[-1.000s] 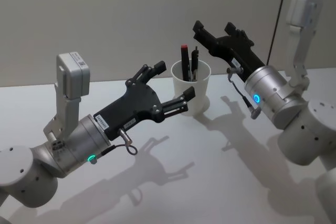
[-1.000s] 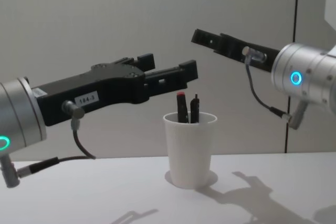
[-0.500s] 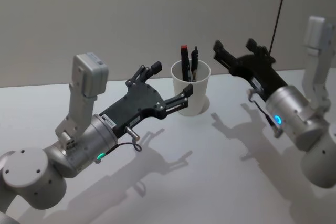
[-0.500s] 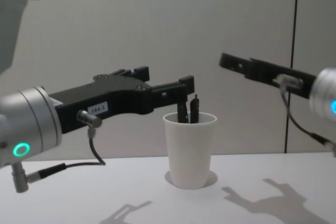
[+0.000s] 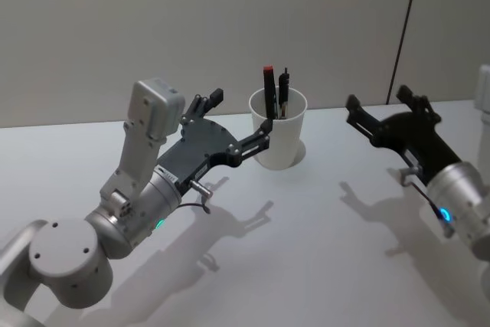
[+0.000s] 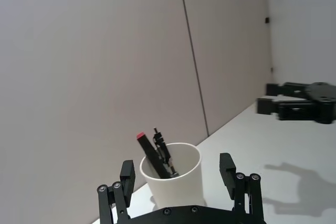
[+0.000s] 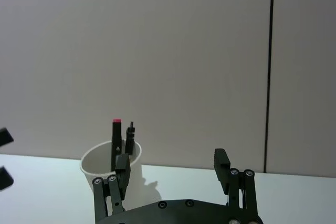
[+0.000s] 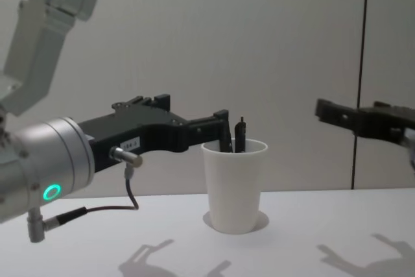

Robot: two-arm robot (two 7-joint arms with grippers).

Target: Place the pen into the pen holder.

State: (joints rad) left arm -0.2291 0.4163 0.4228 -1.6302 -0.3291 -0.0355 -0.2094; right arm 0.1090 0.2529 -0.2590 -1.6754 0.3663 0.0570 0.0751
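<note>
Head view is showing the white cup (image 5: pixel 277 137) standing upright on the table (image 5: pixel 321 250), with two pens (image 5: pixel 275 93) already leaning inside it, a red-capped one and a black one, their tops poking above the rim. The left gripper (image 5: pixel 241 124) is hovering just beside the cup on the robot's left, fingers spread wide and holding nothing, one finger reaching close to the cup wall; whether it is touching the cup I cannot tell. The right gripper (image 5: pixel 383 112) is hanging well apart from the cup on the robot's right, also spread open and empty. Judging by this, the placing looks done and the step in hand is clearing away, so the left arm should be drawing straight back from the cup without sweeping sideways, since a brushing finger could tip so light a cup.
</note>
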